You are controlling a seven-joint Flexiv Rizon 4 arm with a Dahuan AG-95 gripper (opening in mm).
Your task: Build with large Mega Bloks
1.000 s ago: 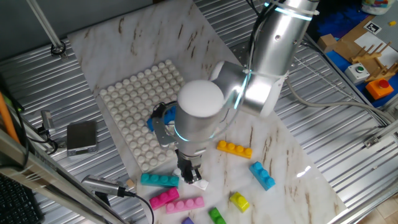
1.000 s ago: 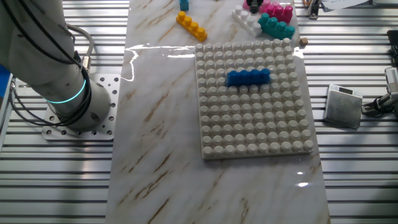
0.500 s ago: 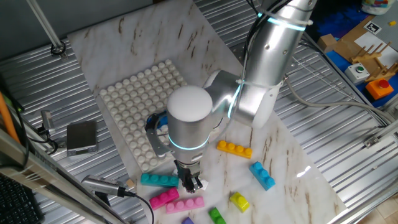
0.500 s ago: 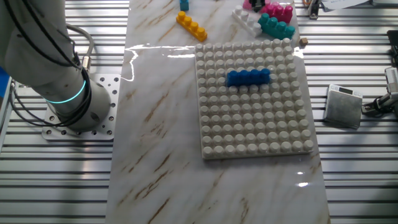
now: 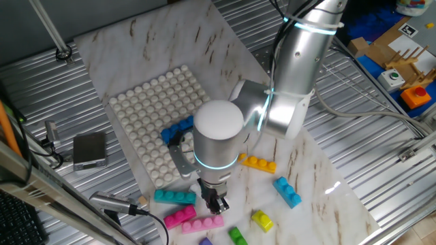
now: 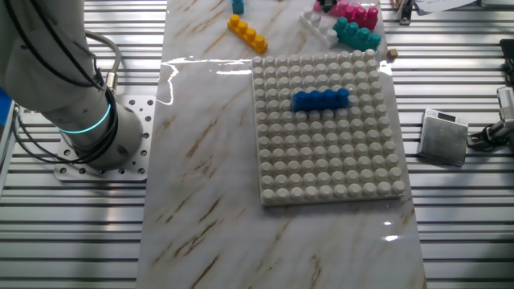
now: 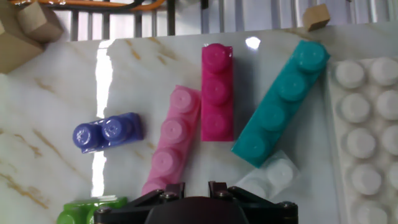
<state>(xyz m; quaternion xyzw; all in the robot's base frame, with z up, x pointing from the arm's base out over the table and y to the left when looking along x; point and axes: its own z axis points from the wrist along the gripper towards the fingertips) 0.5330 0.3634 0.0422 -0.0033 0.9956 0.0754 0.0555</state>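
My gripper point(image 5: 215, 203) hangs low over the loose Mega Bloks at the table's near end, its fingers close together with nothing between them. In the hand view the fingertips point(image 7: 171, 190) sit just above a pink brick point(image 7: 173, 140), with a magenta brick point(image 7: 217, 92), a teal brick point(image 7: 281, 102) and a white brick point(image 7: 272, 176) beside it. A blue brick point(image 6: 320, 99) is pressed onto the white baseplate point(image 6: 329, 160). An orange brick point(image 5: 257, 162), a light blue brick point(image 5: 287, 191), a yellow brick point(image 5: 261, 220) and a green brick point(image 5: 236, 235) lie to the right.
In the hand view a purple two-stud brick point(image 7: 107, 132) and a green brick point(image 7: 87, 208) lie left of my gripper. A grey box point(image 5: 89, 149) sits on the metal slats left of the baseplate. The baseplate edge point(image 7: 367, 143) is close on the right in the hand view.
The arm has swung slightly right and forward above the loose bricks. The bricks and the blue one on the baseplate have not moved.
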